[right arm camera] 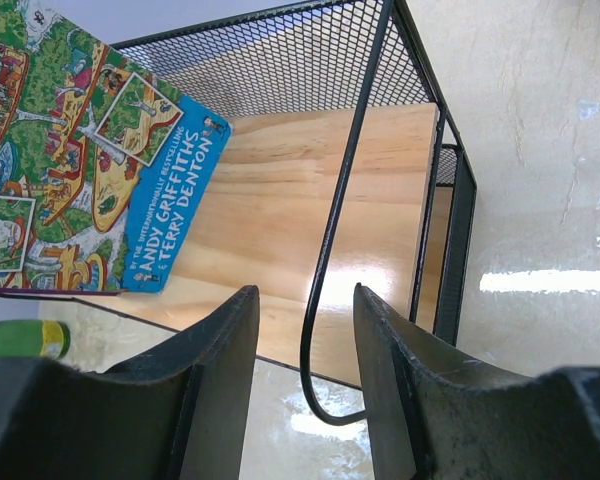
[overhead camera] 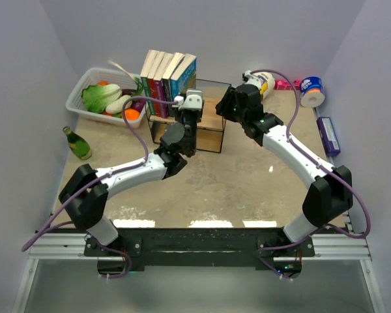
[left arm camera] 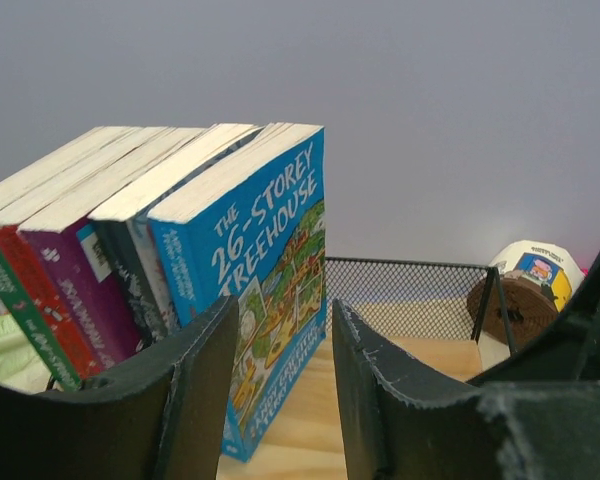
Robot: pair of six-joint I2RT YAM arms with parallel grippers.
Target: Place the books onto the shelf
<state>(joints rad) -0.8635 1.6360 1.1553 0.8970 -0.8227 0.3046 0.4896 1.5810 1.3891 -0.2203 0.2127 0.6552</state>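
5 books (overhead camera: 168,73) leaning on 1 shelf (overhead camera: 212,122), 1 basket (overhead camera: 73,104), 1 bottle (overhead camera: 79,144)

The right pincer (right arm camera: 305,300) stands parted, a black wire of the shelf (right arm camera: 310,180) showing between its fingers. The blue Treehouse book (right arm camera: 70,150) leans beyond, to its left.

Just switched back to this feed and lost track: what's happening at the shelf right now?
All five books stand leaning together on the left half of the shelf, the blue Treehouse book outermost. The left gripper sits just in front of that book, jaws apart, holding nothing. The right gripper is at the shelf's right end, also open and empty; the thin frame wire shows between its fingers, unclamped.
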